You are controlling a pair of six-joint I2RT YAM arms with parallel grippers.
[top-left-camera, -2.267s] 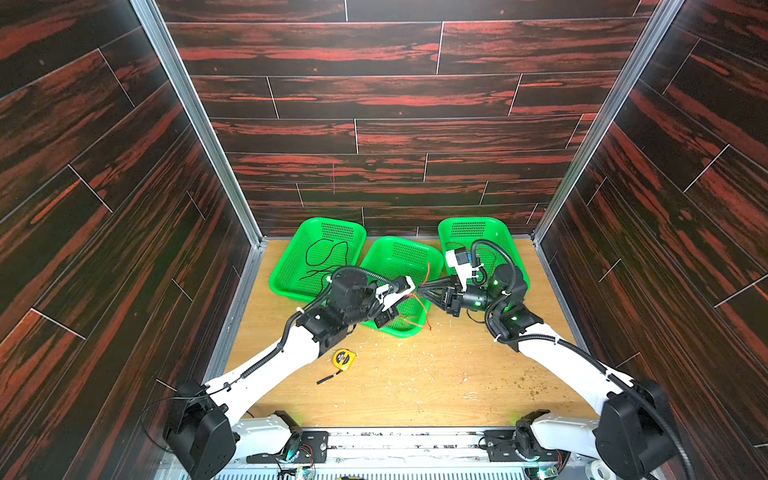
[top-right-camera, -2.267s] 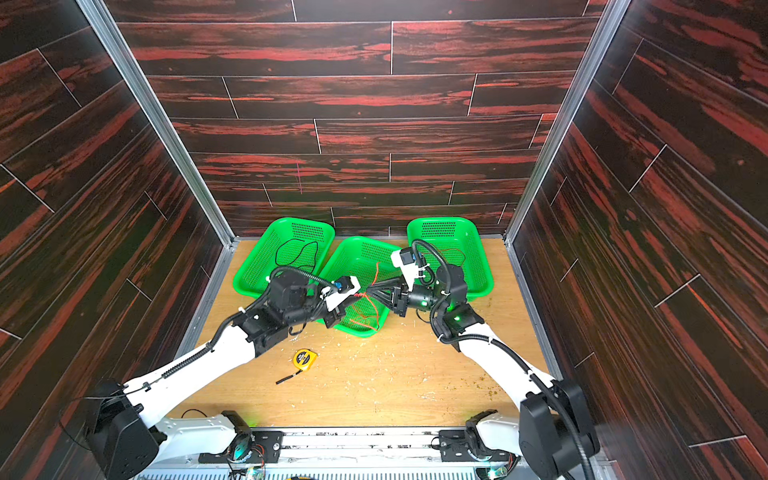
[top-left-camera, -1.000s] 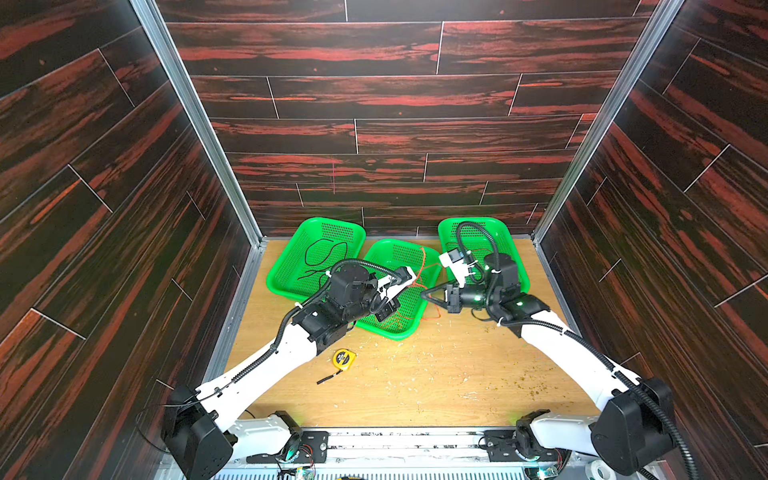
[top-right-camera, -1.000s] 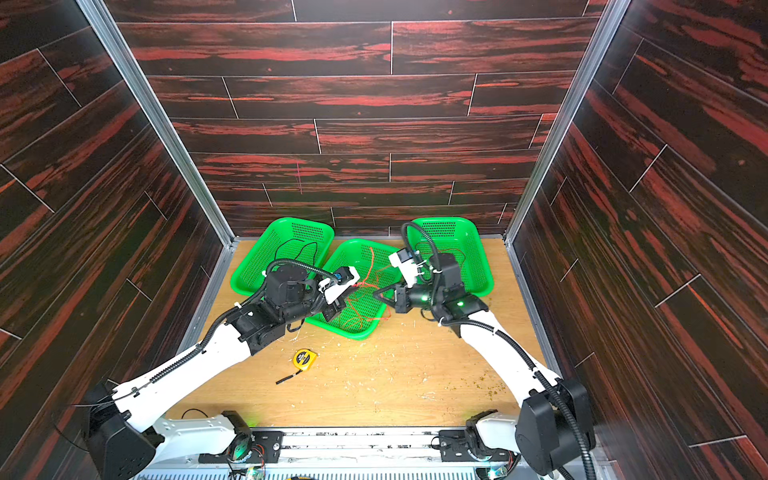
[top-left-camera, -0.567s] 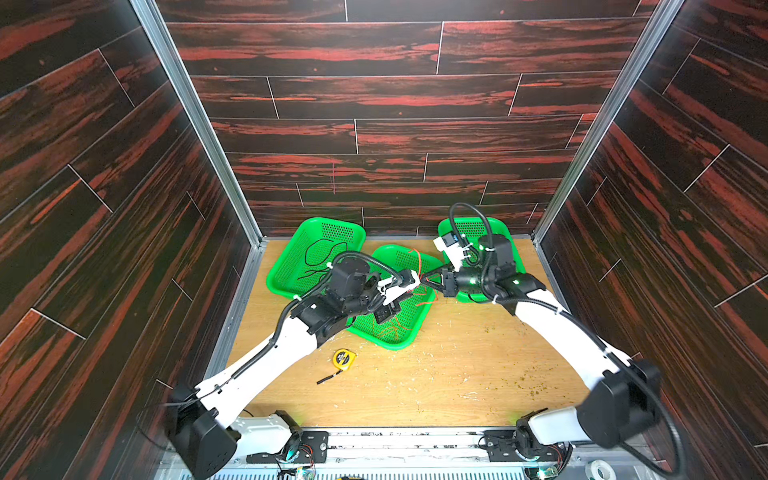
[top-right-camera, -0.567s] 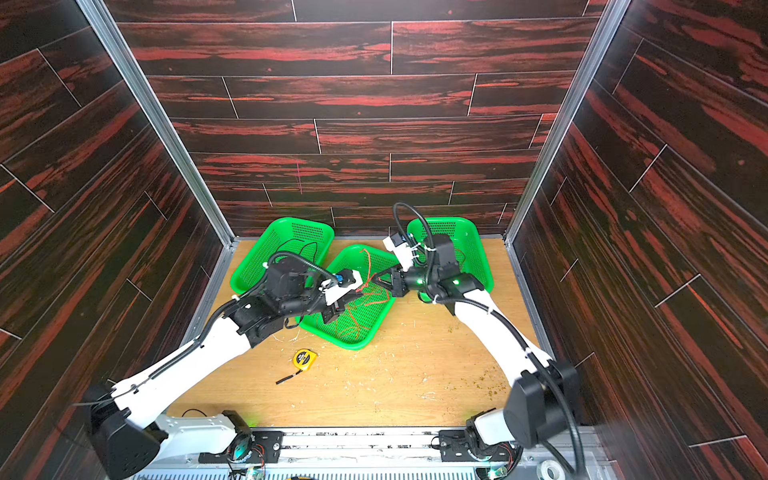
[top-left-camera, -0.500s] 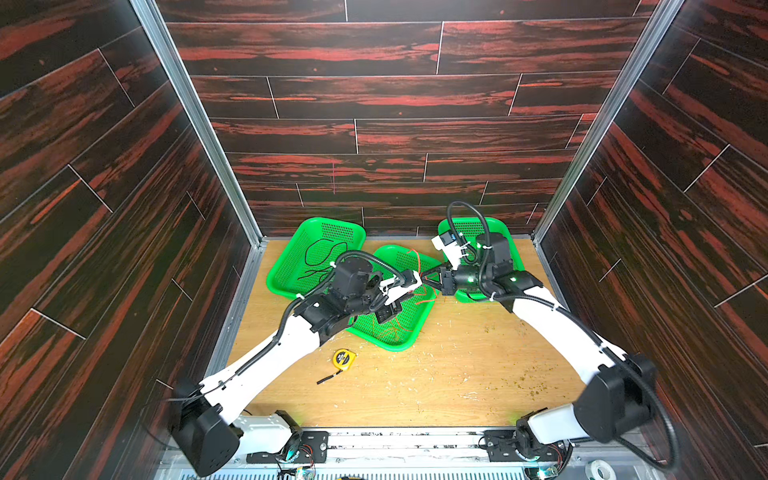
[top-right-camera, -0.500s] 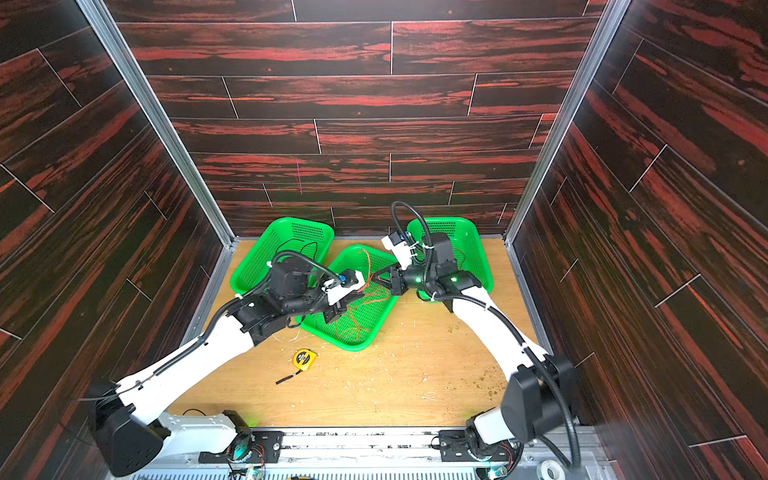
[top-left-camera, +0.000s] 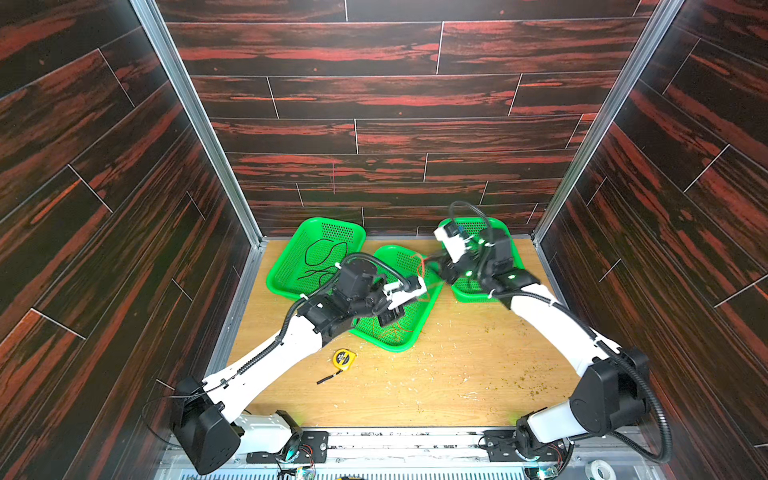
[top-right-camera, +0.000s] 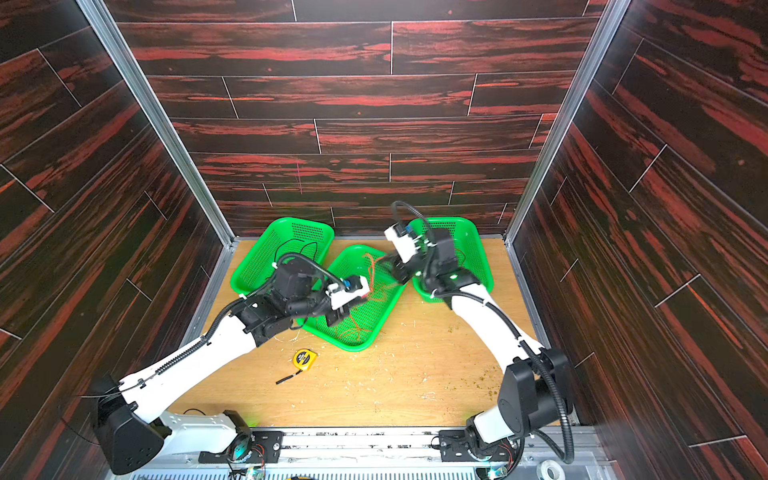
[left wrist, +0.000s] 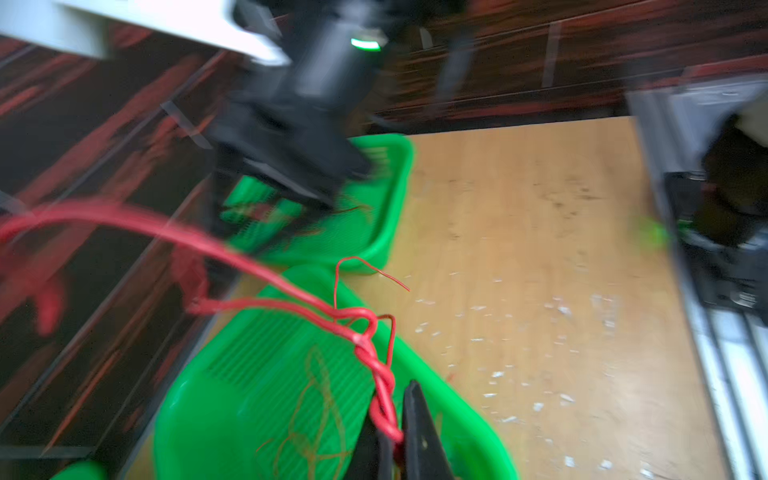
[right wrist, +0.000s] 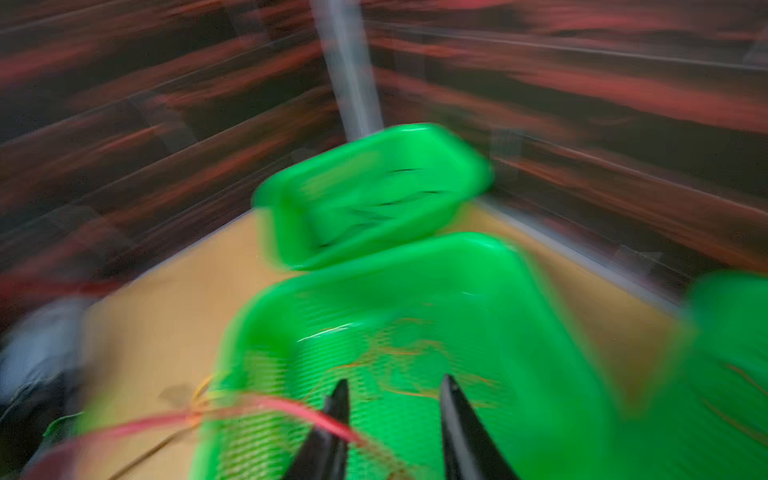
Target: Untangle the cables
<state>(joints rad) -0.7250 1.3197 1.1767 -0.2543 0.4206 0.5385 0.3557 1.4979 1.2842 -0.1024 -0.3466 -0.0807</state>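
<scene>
Left gripper [left wrist: 392, 419] pinches the twisted red cable [left wrist: 380, 386] above the middle basket [top-left-camera: 395, 348]; the orange cable [top-left-camera: 390, 330] lies inside it. The right gripper [right wrist: 392, 399] is spread, seemingly beside the red strand, though that view is blurred. It should pinch beyond the twist and draw away gently.

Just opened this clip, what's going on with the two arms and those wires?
Two arms are sorting thin cables into green baskets. The left gripper is shut on a twisted stretch of the red cable, above the middle basket where the orange cable lies. The right gripper hangs at that basket's edge with its jaws apart; the red cable runs past it, not pinched. The black cable lies alone in the left basket.
</scene>
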